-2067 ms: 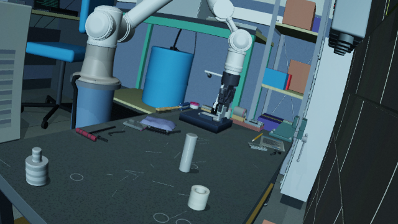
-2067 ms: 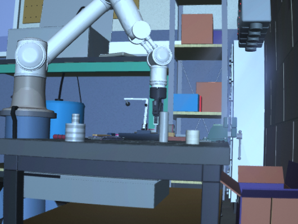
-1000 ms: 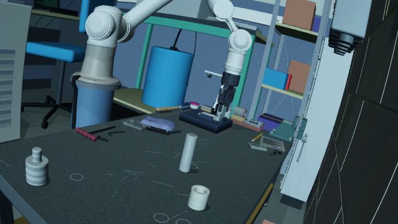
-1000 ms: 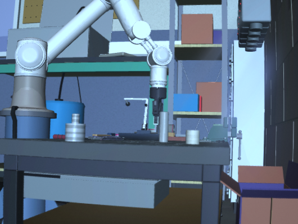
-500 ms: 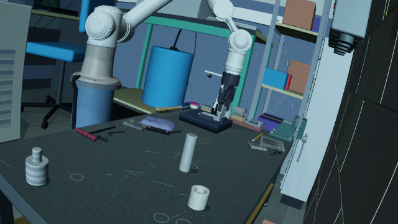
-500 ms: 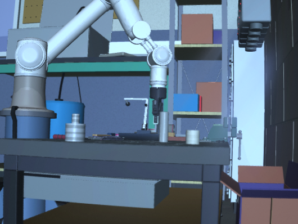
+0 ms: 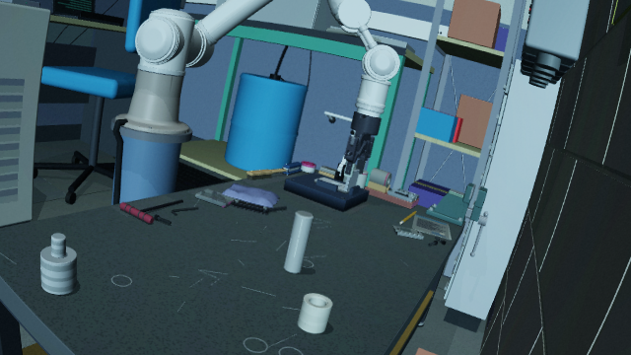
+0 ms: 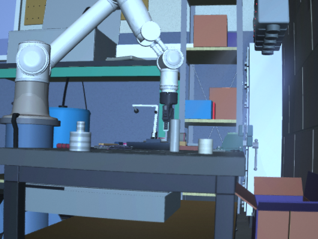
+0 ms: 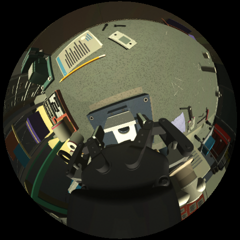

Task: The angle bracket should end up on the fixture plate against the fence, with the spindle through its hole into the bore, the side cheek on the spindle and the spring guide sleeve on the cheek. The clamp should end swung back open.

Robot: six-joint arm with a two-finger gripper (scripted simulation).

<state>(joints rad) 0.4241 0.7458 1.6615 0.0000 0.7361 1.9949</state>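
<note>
At the far side of the dark bench the navy fixture plate (image 7: 326, 191) carries the pale angle bracket (image 9: 120, 125), whose hole faces up at the wrist camera. My gripper (image 7: 347, 173) hangs just above the bracket, open and empty. The clamp's thin white handle (image 7: 335, 117) sticks out to the left above the plate. The tall white spindle (image 7: 298, 242) stands upright mid-bench. The short spring guide sleeve (image 7: 315, 312) stands near the front edge, and the stepped grey side cheek (image 7: 58, 271) stands at the front left.
Behind the plate stand a blue drum (image 7: 265, 121) and a teal frame (image 7: 315, 42); shelves (image 7: 458, 133) with boxes rise to the right. A red-handled tool (image 7: 137, 213), a lilac cloth (image 7: 250, 195), a pencil (image 7: 407, 217) and a green vise (image 7: 456, 207) lie around the bench.
</note>
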